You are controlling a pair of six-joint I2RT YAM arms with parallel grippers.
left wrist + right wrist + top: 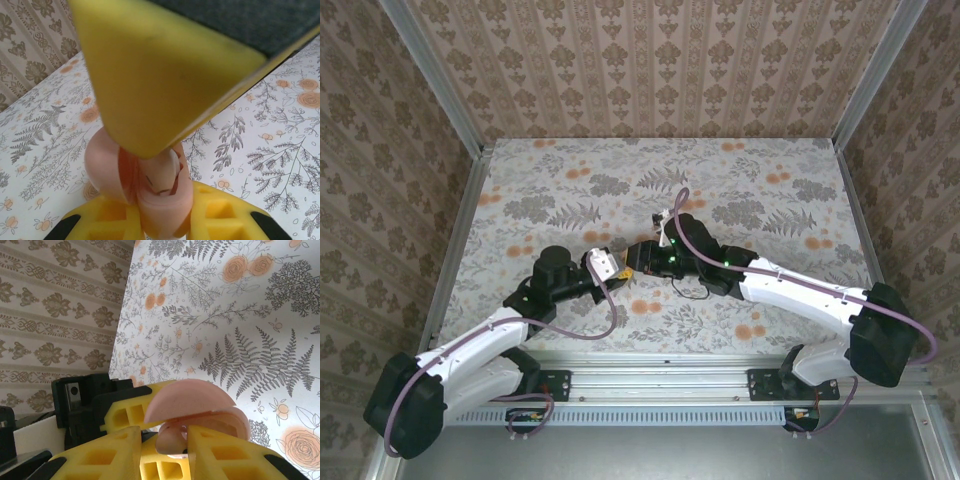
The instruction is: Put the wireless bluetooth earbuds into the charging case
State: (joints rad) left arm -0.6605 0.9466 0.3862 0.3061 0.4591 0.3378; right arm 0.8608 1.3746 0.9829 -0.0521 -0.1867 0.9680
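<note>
Two claws meet over the worktop [770, 190]: the left claw [162, 215] clamps the open pink charging case [115, 165] steady, so the right claw [180, 440], still part open around the tiny earbud [167, 440] at its mouth, can seat it.

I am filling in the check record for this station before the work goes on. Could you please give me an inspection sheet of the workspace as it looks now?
Surface: floral-print table cover, flat, with orange flowers and grey ferns.
Job's things: pink charging case, lid open, held between the two hands; a small pale pink piece, probably an earbud, at its opening.
Clutter: nothing seen.
Hands: left hand shut on the charging case; right hand part open around the probable earbud.
Cables: purple cables, one looping along each arm.
Surroundings: patterned walls on three sides; metal frame posts at the corners.
</note>
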